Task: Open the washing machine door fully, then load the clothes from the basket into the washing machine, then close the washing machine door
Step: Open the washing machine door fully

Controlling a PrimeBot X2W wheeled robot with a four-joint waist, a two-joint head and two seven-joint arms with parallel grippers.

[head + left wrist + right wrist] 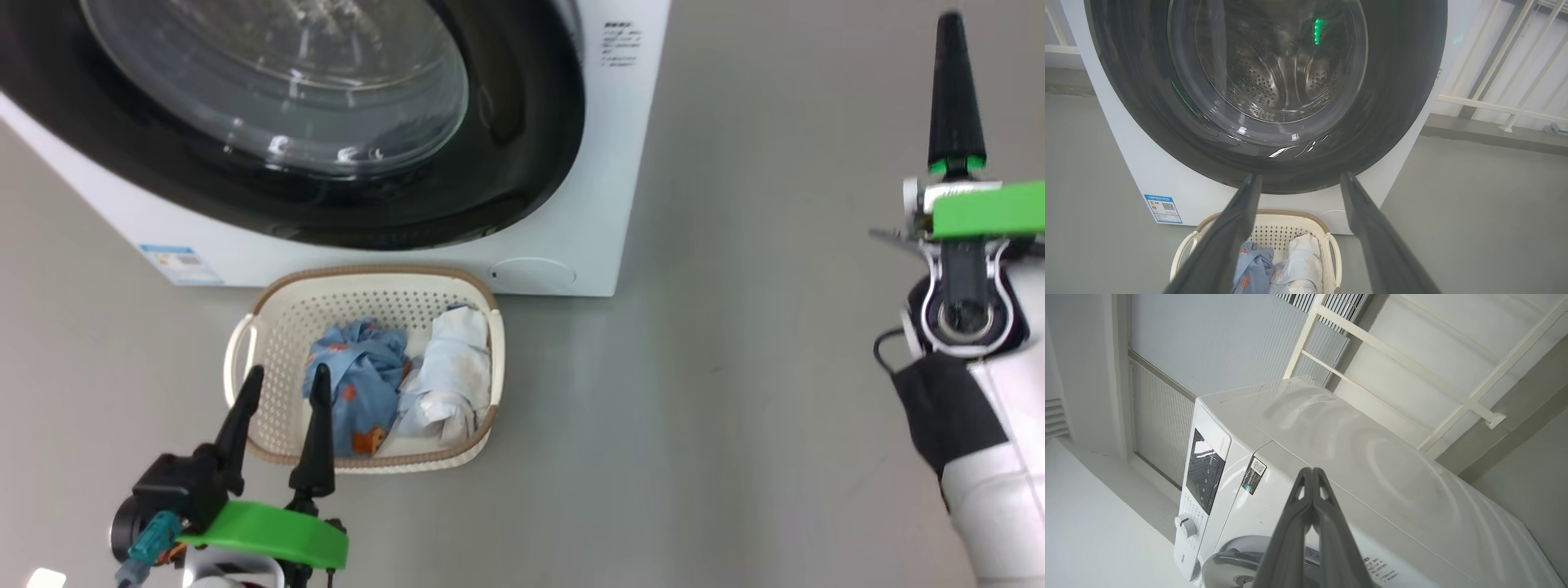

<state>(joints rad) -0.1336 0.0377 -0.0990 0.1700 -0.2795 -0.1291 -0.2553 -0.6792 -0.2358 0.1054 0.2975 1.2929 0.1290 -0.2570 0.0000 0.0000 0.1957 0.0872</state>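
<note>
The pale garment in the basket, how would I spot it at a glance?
Find the big white washing machine; on the floor before it sits a small cream basket. Of the two garments inside, it is the crumpled whitish one, right of the blue one with orange prints.

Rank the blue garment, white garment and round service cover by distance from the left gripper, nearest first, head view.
1. Blue garment, in the basket, just right of the left gripper.
2. White garment, on the basket's right side.
3. Round service cover, low on the washing machine, beyond the basket.
</note>
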